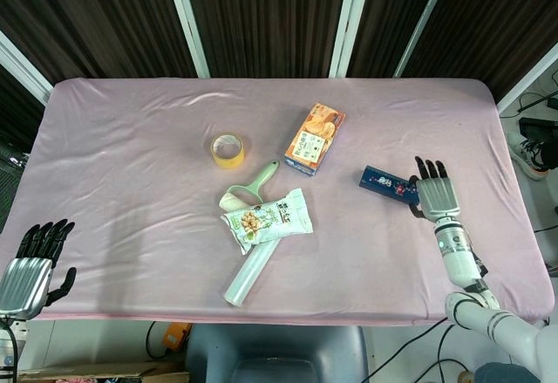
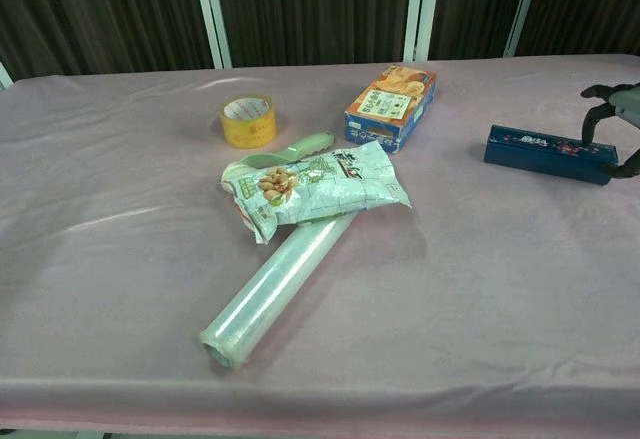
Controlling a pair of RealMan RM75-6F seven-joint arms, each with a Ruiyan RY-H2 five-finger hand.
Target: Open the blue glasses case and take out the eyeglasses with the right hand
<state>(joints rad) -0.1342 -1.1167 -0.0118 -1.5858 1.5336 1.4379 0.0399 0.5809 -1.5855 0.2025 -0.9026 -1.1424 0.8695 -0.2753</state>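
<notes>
The blue glasses case [image 1: 389, 184] [image 2: 549, 153] lies closed on the pink cloth at the right side of the table. My right hand [image 1: 433, 192] [image 2: 615, 121] grips its right end with thumb and fingers curved around the case's tip. The eyeglasses are hidden inside the case. My left hand [image 1: 30, 263] hangs open off the table's front left corner, seen in the head view only.
A snack bag [image 1: 266, 220] lies across a roll of cling film [image 1: 247, 271] mid-table, with a lint roller [image 1: 248, 189], yellow tape [image 1: 227, 150] and an orange biscuit box [image 1: 315, 139] behind. The table's right edge [image 1: 514, 200] is near my right hand.
</notes>
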